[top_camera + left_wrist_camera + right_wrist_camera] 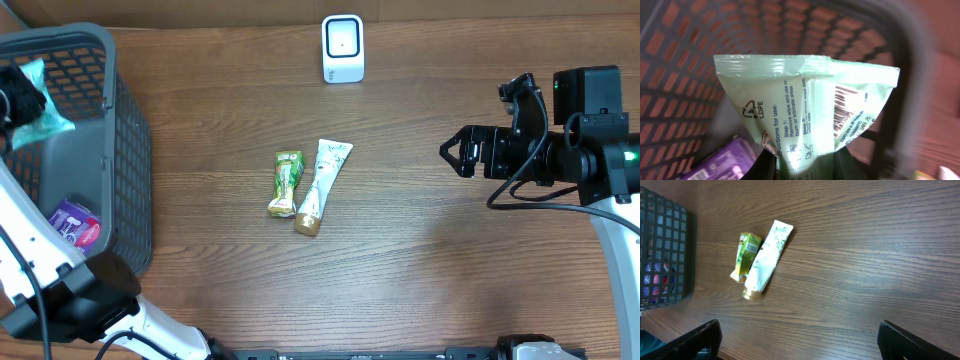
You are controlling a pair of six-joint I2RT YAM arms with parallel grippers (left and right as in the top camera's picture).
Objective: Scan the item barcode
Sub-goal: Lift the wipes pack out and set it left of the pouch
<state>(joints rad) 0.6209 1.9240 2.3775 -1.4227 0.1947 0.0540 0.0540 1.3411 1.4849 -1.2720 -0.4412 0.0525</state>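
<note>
A pale green wipes packet [805, 105] hangs in my left gripper [805, 167], which is shut on its lower edge. A barcode [845, 107] shows on the packet's right side. In the overhead view the green packet [47, 112] and left gripper [18, 100] are above the grey basket [130, 120] at the far left. The white scanner [343, 48] stands at the back centre of the table. My right gripper [455, 155] hovers open at the right with nothing between its fingers; in the wrist view the right gripper [800, 340] has the white tube and green-yellow sachet in view.
A white tube [322, 185] and a small green-yellow sachet [287, 182] lie side by side mid-table; the tube [767, 255] and sachet [746, 255] also show from the right wrist. A purple packet [75, 222] lies in the basket, below the held packet [722, 162].
</note>
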